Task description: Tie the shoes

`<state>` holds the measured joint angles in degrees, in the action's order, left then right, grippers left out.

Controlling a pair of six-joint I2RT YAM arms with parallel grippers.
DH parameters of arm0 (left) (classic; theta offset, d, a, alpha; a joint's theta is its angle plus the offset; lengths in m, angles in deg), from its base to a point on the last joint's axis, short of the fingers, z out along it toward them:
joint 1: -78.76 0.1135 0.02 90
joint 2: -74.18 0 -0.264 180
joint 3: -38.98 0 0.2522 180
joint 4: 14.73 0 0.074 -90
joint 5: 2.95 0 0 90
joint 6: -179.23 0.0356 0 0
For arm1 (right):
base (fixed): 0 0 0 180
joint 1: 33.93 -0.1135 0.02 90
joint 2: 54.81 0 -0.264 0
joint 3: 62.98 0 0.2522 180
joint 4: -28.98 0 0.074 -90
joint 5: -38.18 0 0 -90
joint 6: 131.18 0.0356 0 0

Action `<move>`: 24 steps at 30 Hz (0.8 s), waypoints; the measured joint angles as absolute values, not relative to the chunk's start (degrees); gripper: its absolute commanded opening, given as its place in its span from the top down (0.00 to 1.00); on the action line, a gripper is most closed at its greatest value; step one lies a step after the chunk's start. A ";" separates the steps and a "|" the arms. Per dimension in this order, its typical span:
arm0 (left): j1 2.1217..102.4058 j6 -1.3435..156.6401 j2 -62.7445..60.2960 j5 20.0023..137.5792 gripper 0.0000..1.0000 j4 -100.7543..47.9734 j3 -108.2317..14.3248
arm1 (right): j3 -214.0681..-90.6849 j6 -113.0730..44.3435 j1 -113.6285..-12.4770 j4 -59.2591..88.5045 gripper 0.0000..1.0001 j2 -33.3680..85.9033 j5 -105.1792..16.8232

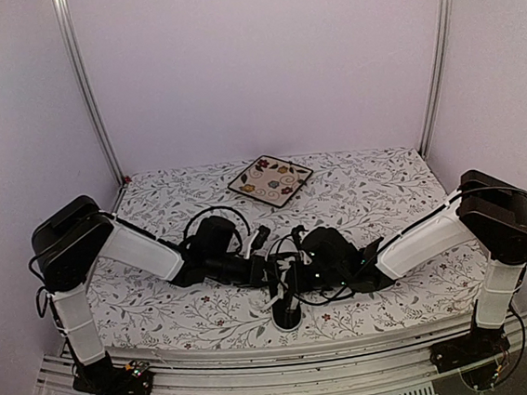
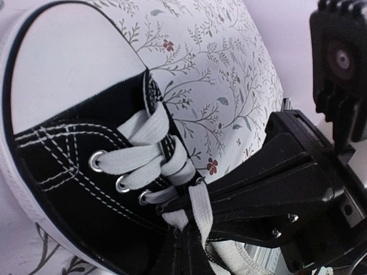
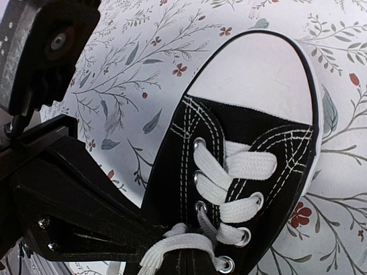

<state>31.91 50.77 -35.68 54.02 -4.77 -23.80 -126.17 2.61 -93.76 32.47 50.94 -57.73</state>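
The black canvas sneaker (image 1: 288, 309) lies on the floral cloth near the front edge, between both arms. It shows in the left wrist view (image 2: 74, 166) and the right wrist view (image 3: 241, 132), with white toe cap and white laces crossed through metal eyelets. My left gripper (image 2: 180, 229) sits over the top eyelets with its jaws pressed together on a white lace strand (image 2: 202, 209). My right gripper (image 3: 181, 255) comes in from the other side, jaws together on a lace strand (image 3: 183, 242). In the top view the left gripper (image 1: 269, 273) and the right gripper (image 1: 299, 271) nearly touch above the shoe.
A square floral-patterned plate (image 1: 270, 179) lies at the back middle of the table. The floral tablecloth (image 1: 403, 193) covers the whole surface. Metal frame posts (image 1: 85, 93) stand at the back corners. Each arm's finger crosses close in front of the other's camera.
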 measured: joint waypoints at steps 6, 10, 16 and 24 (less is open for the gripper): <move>31.91 49.31 -35.42 54.76 1.00 -3.41 -22.90 | -126.17 2.61 -93.76 32.36 0.97 50.85 -57.86; 31.98 47.89 -34.79 57.05 1.00 -2.08 -21.39 | -126.15 2.50 -93.78 31.49 0.91 49.76 -58.19; 32.13 46.51 -34.35 58.39 1.00 -1.38 -20.69 | -123.83 2.37 -93.78 29.33 0.75 45.48 -59.90; 32.15 45.63 -34.15 58.39 1.00 -0.40 -20.67 | -120.23 0.82 -93.48 25.31 0.52 40.06 -61.45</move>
<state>32.15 45.63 -34.15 58.39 -0.40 -20.67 -120.23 0.82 -93.48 25.31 40.06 -61.45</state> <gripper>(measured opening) 0.003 0.416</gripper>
